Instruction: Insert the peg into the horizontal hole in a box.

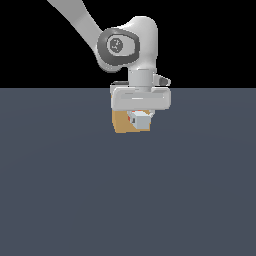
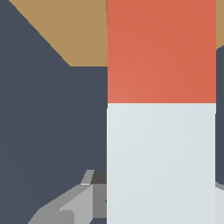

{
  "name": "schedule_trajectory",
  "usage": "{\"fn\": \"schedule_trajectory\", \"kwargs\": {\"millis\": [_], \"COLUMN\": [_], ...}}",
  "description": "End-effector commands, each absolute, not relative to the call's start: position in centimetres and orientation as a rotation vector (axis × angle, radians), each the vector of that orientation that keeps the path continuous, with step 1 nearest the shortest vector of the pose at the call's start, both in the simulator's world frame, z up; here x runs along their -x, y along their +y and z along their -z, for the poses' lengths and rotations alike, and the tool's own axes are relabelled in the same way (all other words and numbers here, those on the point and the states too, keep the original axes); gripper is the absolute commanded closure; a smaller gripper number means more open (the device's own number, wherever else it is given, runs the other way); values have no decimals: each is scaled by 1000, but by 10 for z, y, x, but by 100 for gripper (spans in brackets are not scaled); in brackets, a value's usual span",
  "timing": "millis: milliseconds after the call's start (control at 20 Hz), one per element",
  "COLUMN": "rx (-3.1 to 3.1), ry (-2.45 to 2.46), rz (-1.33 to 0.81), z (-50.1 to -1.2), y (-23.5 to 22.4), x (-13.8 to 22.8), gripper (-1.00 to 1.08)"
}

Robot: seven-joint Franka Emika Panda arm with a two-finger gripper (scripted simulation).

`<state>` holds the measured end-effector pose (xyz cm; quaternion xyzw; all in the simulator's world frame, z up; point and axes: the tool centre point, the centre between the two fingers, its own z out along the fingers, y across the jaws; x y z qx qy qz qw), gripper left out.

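Right up close in the wrist view: peg, huge, filling much of the picture. Pale grey-white half near the camera, orange-red half farther off. Orange-red end reaching toward the tan box, with its tip cut off by the picture's edge. Cannot tell from this view whether tip and box touch. Dark blue-grey floor beside and below.

Grey finger of the claw peeking out beside the pale half of the peg, right against it.

From the exterior view: claw hanging under the white arm, pointing down, low over the floor. Peg sitting right between the fingers, just under the wide white hand part. Clamped on the peg, fingers snug at its sides. Pale square end of the peg facing the camera, with a tiny bit of orange-red showing behind it.

Box just behind the peg and claw, a little toward the exterior view's left, resting on the floor. Box partly hidden by the peg and the claw. Hole hidden, so cannot tell how far in the peg is.
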<state>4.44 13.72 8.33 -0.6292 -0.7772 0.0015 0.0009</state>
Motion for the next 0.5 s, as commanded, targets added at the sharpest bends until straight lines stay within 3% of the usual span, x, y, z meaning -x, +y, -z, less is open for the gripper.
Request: {"fn": "schedule_trajectory", "kwargs": {"millis": [0,450], "rx": [1974,1975], "ry": [-2444,-2445], "rz": [1,3], "z": [-85,-87], "y": [158,194], "x": [-41,-34], "gripper": [108,108]}}
